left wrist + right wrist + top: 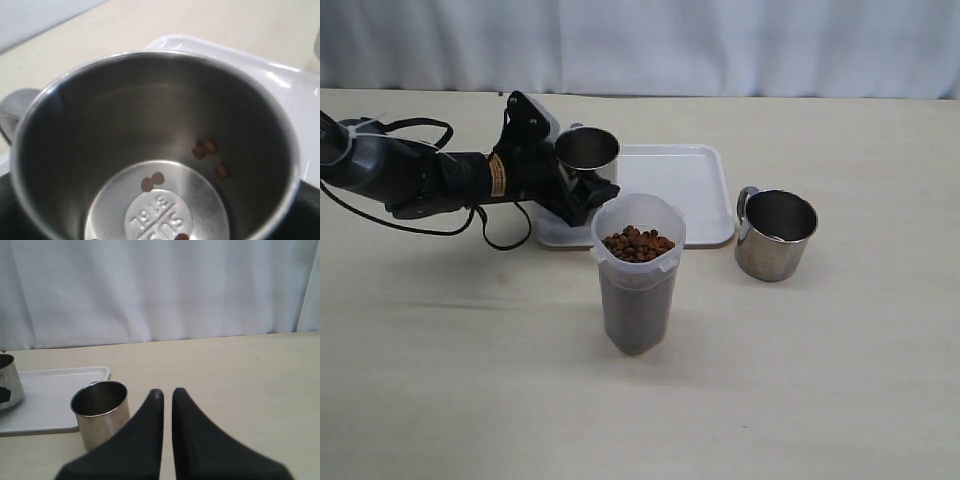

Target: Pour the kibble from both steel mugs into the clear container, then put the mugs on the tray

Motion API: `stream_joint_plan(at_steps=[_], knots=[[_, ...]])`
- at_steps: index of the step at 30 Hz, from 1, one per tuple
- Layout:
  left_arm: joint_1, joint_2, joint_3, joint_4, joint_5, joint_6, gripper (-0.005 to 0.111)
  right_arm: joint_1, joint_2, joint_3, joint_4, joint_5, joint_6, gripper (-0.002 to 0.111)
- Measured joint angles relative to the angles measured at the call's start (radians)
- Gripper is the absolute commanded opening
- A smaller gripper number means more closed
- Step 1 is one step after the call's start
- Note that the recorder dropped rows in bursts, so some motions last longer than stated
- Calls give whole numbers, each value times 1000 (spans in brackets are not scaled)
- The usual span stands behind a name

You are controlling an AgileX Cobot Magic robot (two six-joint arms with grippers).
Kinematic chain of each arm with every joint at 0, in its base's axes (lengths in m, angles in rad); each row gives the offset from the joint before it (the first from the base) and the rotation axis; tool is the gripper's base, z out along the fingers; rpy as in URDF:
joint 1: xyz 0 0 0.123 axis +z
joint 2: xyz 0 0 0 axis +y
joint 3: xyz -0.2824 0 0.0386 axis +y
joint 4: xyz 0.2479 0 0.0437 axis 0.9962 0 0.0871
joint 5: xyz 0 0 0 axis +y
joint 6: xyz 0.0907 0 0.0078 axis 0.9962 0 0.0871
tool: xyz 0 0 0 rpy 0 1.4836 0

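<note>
The tray (692,188) lies behind the container (638,295) brimming with kibble (637,243), the left gripper (570,197) grasps one mug (587,150) at the tray's left edge, a few pellets (205,147) around its "SUS 316" stamp (157,217), the other mug (777,236) stands on the counter (820,380) looking empty, and the right gripper (164,393) is clenched on nothing.

This looks like a robot test lab with a staged bench setup. A plain pale surface (820,400) spreads wide around the left tool (578,198), carrying just a few props, such as the steel mug (587,150) that tool grips. Well behind the tool, along the surface's far edge, a white curtain (720,40) hangs as a plain backdrop. A black robot arm (410,175) leads to the tool, with loose black cables (425,120) looping around it.
</note>
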Motion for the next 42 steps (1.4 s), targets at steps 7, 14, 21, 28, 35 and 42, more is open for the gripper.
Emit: stream_joint_plan(at_steps=[7, 14, 21, 28, 35, 42], knots=[[-2, 8, -2, 0, 35, -2, 41, 0, 0, 0, 0, 0, 0, 5], [-2, 8, -2, 0, 41, -37, 68, 0, 0, 0, 0, 0, 0, 5], [-2, -11, -3, 18, 57, -94, 80, 0, 0, 0, 0, 0, 0, 5], [-2, -91, -3, 97, 106, -157, 79, 0, 0, 0, 0, 0, 0, 5], [-2, -199, -3, 158, 217, -218, 79, 0, 0, 0, 0, 0, 0, 5], [-2, -289, -3, 162, 285, -302, 79, 0, 0, 0, 0, 0, 0, 5]])
